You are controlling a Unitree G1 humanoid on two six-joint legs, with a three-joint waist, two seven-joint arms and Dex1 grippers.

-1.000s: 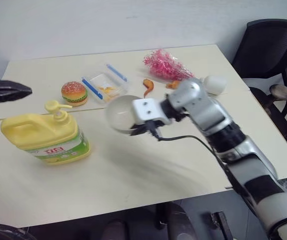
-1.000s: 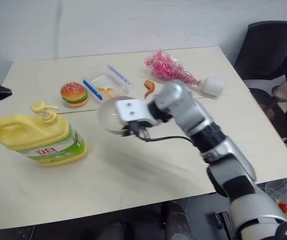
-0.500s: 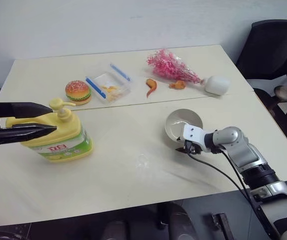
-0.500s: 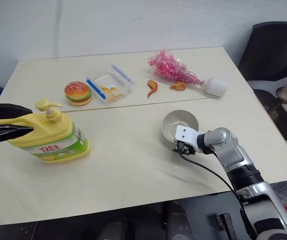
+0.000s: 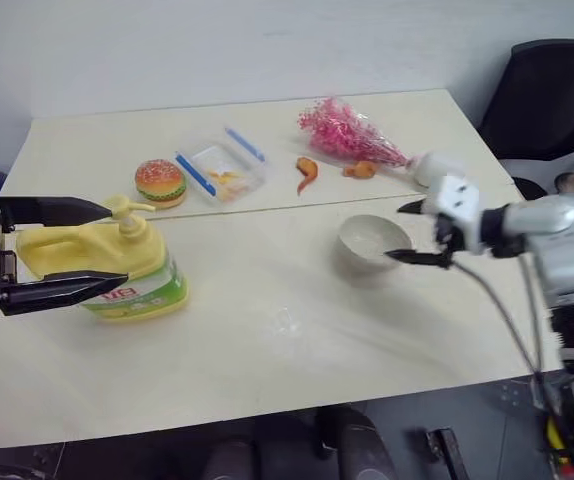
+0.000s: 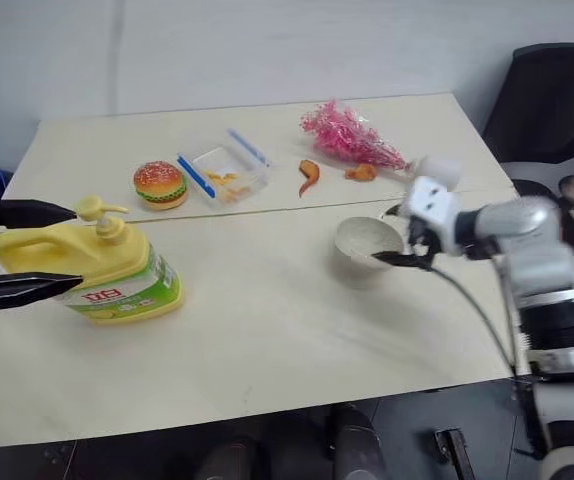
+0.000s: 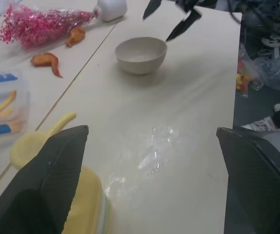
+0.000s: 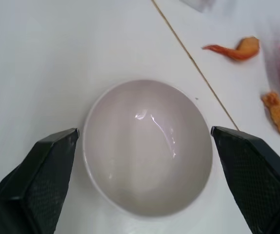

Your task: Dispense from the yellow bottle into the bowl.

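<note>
The yellow bottle (image 5: 117, 270), a squat jug with a pump top, stands at the table's left. My left gripper (image 5: 117, 246) hovers over its near side, open, with one finger above the pump and the other across the label. In the left wrist view the bottle's top (image 7: 32, 146) lies beside one finger, not between the two. The bowl (image 5: 374, 240), pale and empty, sits upright on the table right of centre. Just to its right my right gripper (image 5: 394, 233) hangs open, apart from the rim. From the right wrist view the bowl (image 8: 147, 146) lies below and between the spread fingers.
Along the table's back lie a toy burger (image 5: 160, 181), a clear container with blue clips (image 5: 217, 170), orange food pieces (image 5: 307, 172), a pink bunch (image 5: 347, 130) and a white cup (image 5: 432, 168). A black chair (image 5: 557, 90) stands at the right. A glossy patch (image 7: 152, 156) marks the table's middle.
The right gripper carried the bowl from mid-table to the right, set it down, opened and drew back to the right. The left gripper opened and sank closer over the bottle.
</note>
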